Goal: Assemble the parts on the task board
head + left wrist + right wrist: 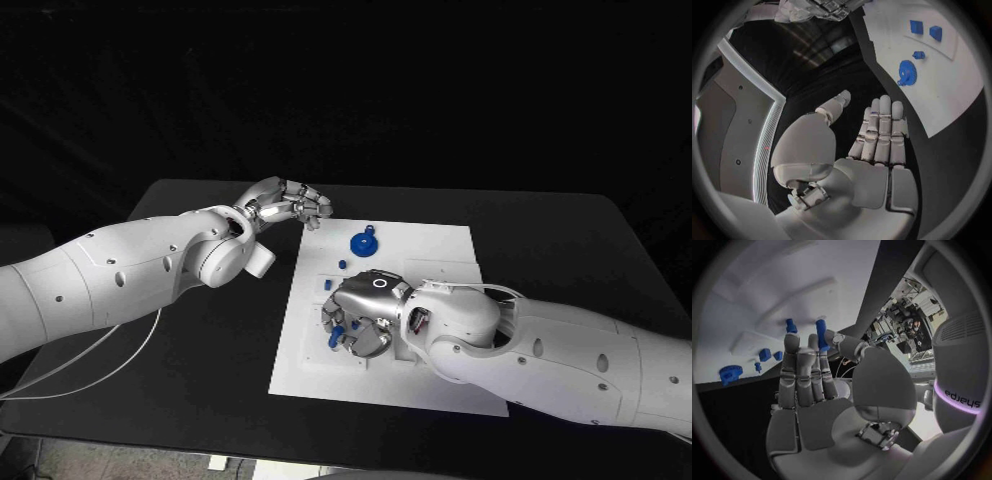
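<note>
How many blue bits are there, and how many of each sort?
Gear: 1
Knob: 1
Blocks: 2
Pegs: 2, with one seemingly pinched in the right hand fingers
Total: 6 blue bits

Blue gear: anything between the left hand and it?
Nothing visible. The blue gear lies alone near the task board's far edge, with bare black table and white board between it and the empty left hand. The right hand works nearer the robot, holding a blue peg.
</note>
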Available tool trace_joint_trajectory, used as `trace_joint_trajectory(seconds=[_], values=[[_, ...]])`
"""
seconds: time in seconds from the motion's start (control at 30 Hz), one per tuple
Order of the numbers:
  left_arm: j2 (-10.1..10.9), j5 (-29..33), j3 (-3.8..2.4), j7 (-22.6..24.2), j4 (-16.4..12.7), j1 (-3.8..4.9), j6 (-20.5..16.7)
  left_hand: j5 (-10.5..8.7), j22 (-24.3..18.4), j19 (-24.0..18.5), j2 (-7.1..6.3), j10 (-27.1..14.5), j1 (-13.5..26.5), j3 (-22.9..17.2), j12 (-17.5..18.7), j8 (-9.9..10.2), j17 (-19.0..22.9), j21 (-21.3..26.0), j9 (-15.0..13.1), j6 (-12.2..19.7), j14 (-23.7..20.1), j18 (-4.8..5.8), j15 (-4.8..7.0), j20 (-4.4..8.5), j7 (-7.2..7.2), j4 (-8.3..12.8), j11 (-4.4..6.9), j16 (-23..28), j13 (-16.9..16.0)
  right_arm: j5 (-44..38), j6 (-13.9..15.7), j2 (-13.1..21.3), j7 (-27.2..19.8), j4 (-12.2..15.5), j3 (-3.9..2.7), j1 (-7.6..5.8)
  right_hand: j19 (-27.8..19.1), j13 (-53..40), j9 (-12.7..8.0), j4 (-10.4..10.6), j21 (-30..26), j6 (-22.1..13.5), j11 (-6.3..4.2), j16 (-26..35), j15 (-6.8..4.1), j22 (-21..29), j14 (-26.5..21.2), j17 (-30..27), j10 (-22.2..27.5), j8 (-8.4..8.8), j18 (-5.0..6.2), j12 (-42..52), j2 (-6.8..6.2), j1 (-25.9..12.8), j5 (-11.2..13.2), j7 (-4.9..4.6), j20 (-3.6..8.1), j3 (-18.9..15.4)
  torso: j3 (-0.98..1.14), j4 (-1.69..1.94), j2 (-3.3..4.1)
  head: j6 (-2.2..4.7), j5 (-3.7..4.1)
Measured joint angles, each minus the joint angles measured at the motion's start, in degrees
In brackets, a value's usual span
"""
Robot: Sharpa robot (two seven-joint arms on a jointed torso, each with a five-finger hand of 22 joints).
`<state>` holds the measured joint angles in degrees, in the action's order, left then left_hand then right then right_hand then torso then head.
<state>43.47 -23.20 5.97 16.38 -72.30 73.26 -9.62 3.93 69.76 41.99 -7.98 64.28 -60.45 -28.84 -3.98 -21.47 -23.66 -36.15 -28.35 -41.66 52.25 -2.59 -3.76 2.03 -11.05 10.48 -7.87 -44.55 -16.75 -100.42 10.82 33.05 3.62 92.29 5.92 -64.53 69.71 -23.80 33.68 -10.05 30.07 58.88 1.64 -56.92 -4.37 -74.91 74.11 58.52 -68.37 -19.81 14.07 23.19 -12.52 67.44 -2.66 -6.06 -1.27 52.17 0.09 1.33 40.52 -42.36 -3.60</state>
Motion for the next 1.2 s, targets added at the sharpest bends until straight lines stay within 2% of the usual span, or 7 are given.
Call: trace_joint_trajectory(seconds=[0.57, 1.2], values=[[-0.1, 0.0, 0.00, 0.0, 0.2, 0.00, 0.1, 0.00, 0.0, 0.0, 0.00, 0.0, 0.0, 0.0, 0.0, -0.2, 0.0, 0.0, 0.0, 0.0, 0.0, 0.14, 0.00, 0.00, 0.00, 0.0, -0.03, 0.0, 0.0, 0.0, -0.2, 0.6, 0.0, 0.2, -0.06, 0.14, -0.1, 0.0, 0.0, -0.2, 0.0, -0.2, 0.02, 0.0, 0.02, 0.0, 0.0, 0.0, 0.0, 0.05, 0.05, 0.0, 0.24, 0.2, 0.0, 0.01, -0.09, 0.1, 0.00, -0.03, 0.00, -0.38, -0.14], [-0.2, 0.0, 0.01, 0.0, 0.8, 0.00, 0.2, 0.00, 0.1, 0.0, 0.00, -0.2, 0.0, 0.0, 0.0, -0.2, -0.1, 0.2, 0.1, 0.2, 0.0, 0.42, 0.00, 0.00, 0.21, 0.0, -0.21, 0.0, 0.0, 0.1, -0.9, 0.9, -0.1, 0.2, 0.11, 0.32, 0.2, -0.1, 0.0, -0.3, 0.0, 0.0, -0.12, 0.0, -0.23, 0.0, 0.0, -0.1, -0.1, -0.03, 0.18, -0.2, 0.23, 0.2, 0.0, 0.14, 0.04, 0.0, 0.04, -0.05, -0.01, -0.37, -0.23]])
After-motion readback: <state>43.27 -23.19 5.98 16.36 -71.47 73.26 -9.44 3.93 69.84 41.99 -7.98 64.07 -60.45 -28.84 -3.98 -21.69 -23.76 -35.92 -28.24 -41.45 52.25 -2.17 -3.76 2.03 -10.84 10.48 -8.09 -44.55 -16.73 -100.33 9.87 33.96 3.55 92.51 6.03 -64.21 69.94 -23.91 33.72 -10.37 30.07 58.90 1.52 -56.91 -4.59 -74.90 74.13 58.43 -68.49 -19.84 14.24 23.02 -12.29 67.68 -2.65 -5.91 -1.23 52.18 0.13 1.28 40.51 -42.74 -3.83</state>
